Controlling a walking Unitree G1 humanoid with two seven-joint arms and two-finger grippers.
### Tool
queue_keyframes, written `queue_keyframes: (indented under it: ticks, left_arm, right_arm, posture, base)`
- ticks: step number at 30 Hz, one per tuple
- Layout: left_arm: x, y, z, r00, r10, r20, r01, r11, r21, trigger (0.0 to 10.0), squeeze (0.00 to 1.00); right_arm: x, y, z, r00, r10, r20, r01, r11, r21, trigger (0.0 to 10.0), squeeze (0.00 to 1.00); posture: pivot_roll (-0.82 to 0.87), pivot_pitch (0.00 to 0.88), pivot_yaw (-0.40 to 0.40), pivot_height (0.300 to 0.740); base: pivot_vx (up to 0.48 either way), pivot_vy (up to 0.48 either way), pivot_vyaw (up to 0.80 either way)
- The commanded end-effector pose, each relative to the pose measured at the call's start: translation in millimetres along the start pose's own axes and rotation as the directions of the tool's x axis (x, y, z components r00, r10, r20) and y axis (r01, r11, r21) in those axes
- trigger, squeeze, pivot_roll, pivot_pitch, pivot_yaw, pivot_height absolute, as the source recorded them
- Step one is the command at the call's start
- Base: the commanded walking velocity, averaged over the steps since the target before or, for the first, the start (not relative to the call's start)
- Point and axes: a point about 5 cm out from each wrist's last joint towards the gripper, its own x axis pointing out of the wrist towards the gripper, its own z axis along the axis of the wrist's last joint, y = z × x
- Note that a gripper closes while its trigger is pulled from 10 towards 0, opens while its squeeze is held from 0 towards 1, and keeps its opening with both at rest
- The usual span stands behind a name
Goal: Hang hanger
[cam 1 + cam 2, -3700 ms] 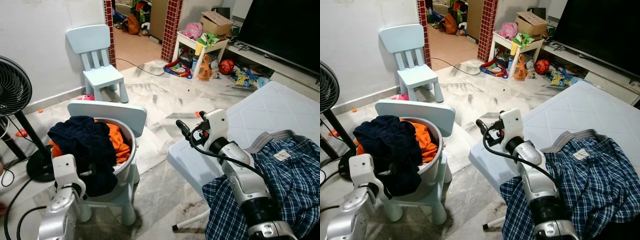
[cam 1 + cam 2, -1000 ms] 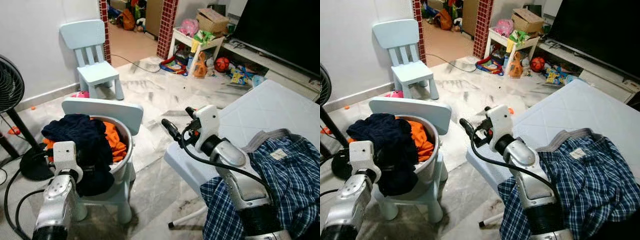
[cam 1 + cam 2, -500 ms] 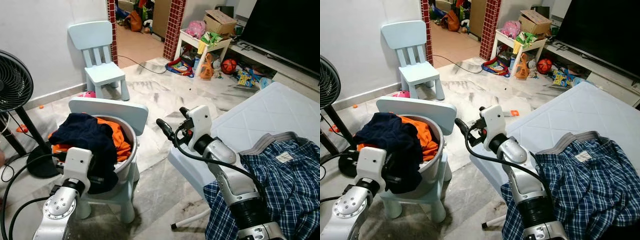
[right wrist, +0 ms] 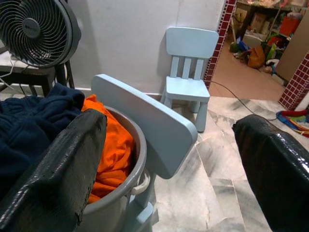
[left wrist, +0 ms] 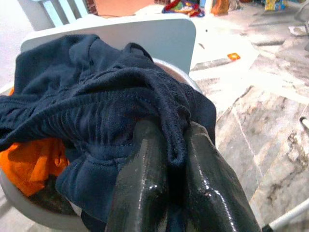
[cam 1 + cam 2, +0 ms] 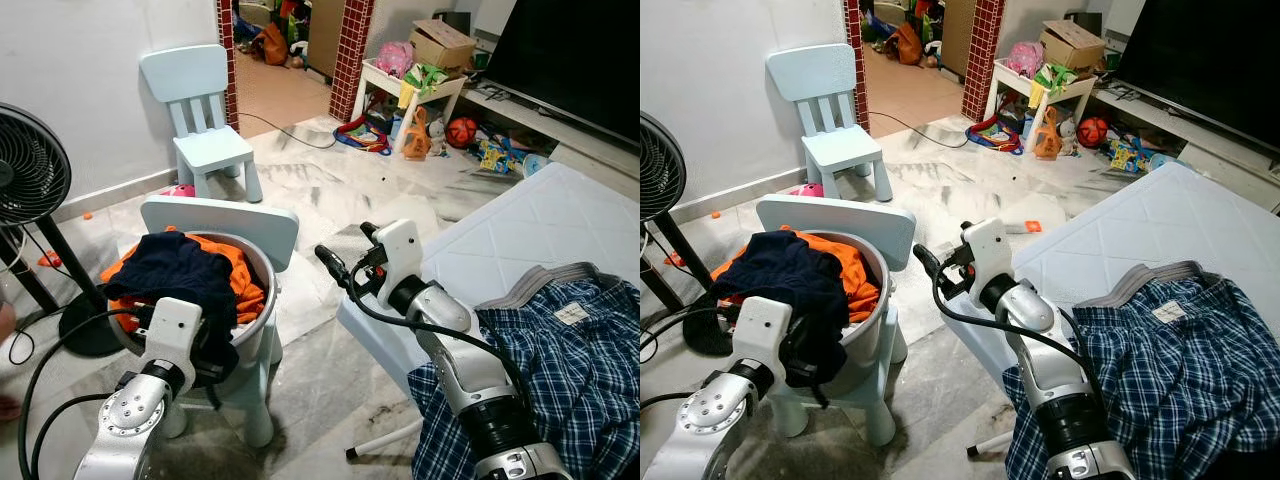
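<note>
Hanger is what this job is about, yet from where I stand I cannot pick one out anywhere; what the left claw has is a fold of the dark navy garment, its two black fingers pinched together on the ribbed edge where the cloth spills over the rim of the grey basket. That basket sits on a small pale blue chair, with an orange garment bunched behind the navy one. To do this step well, I'd say the left arm should lift straight up and slowly, so the navy cloth peels free of the orange piece without dragging the basket off the seat, and it should check that the pinch holds more than a thin edge before it takes the weight. The right claw hangs in the air between the chair and the corner of the white table, its fingers spread wide apart and holding nothing, pointed toward the basket. A pair of blue plaid shorts lies on the table just beside the right arm. Any hanger, if buried in the laundry, is hidden from me.
</note>
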Motion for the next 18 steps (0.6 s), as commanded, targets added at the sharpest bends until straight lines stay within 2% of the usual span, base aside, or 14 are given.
queue_keyframes:
  ticks: [1,3,5,6,8,9,10,16,18]
  left_arm:
    - [-1.5,-3.7,-6.9,0.999,-0.026,-0.042,0.027,1.0,0.016,10.0,1.0]
    - [-1.6,-2.9,-15.6,0.995,-0.017,-0.096,0.019,1.0,0.024,10.0,1.0]
    - [-1.8,-3.2,-17.3,0.994,-0.021,-0.106,0.024,0.999,0.022,10.0,1.0]
    - [-1.9,-3.2,-19.3,0.993,-0.023,-0.119,0.026,0.999,0.024,10.0,0.0]
    - [-1.8,-3.2,-22.3,0.991,-0.025,-0.133,0.025,1.0,-0.003,10.0,0.0]
    - [-1.7,-2.6,-22.9,0.991,-0.022,-0.134,0.021,1.0,-0.01,7.5,0.0]
    - [-1.5,-1.9,-23.6,0.991,-0.022,-0.132,0.019,1.0,-0.019,0.0,0.0]
    - [-0.9,-2.2,-25.3,0.99,-0.023,-0.139,0.02,0.999,-0.025,0.0,0.0]
    - [-1.0,-2.2,-24.7,0.991,-0.021,-0.134,0.019,1.0,-0.018,1.7,0.0]
  right_arm:
    - [-4.3,-2.5,-5.2,1.0,-0.011,-0.017,0.011,1.0,-0.011,10.0,0.0]
    - [-6.7,-3.4,-7.2,1.0,-0.011,-0.024,0.011,1.0,-0.015,10.0,0.0]
    - [-6.9,-3.5,-7.5,1.0,-0.011,-0.025,0.01,1.0,-0.016,10.0,0.0]
    - [-6.9,-4.1,-7.4,1.0,-0.009,-0.025,0.009,1.0,-0.02,10.0,0.0]
    - [-6.8,-6.4,-6.8,1.0,-0.009,-0.025,0.008,1.0,-0.03,10.0,0.0]
    - [-6.6,-7.1,-6.6,1.0,-0.01,-0.025,0.009,0.999,-0.031,10.0,0.0]
    - [-6.4,-8.3,-6.2,1.0,-0.012,-0.025,0.011,0.999,-0.035,10.0,0.0]
    - [-7.0,-9.4,-5.6,1.0,-0.012,-0.024,0.011,0.999,-0.042,10.0,0.0]
    - [-7.3,-10.0,-5.4,1.0,-0.011,-0.023,0.01,0.999,-0.047,10.0,0.0]
  posture:
    - [0.05,0.0,-0.075,0.74]
    - [0.05,0.0,-0.076,0.74]
    - [0.05,0.0,-0.076,0.74]
    - [0.04,0.0,-0.08,0.74]
    - [0.04,0.0,-0.082,0.74]
    - [0.04,0.0,-0.082,0.74]
    - [0.04,0.0,-0.084,0.74]
    - [0.03,0.0,-0.085,0.74]
    - [0.03,0.0,-0.085,0.74]
  base:
    - [0.0,0.0,0.0]
    - [0.0,0.0,0.0]
    - [0.0,0.0,0.0]
    - [0.0,0.0,0.0]
    - [0.0,0.0,0.0]
    - [0.0,0.0,0.0]
    - [0.0,0.0,0.0]
    - [0.0,0.0,0.0]
    - [0.0,0.0,0.0]
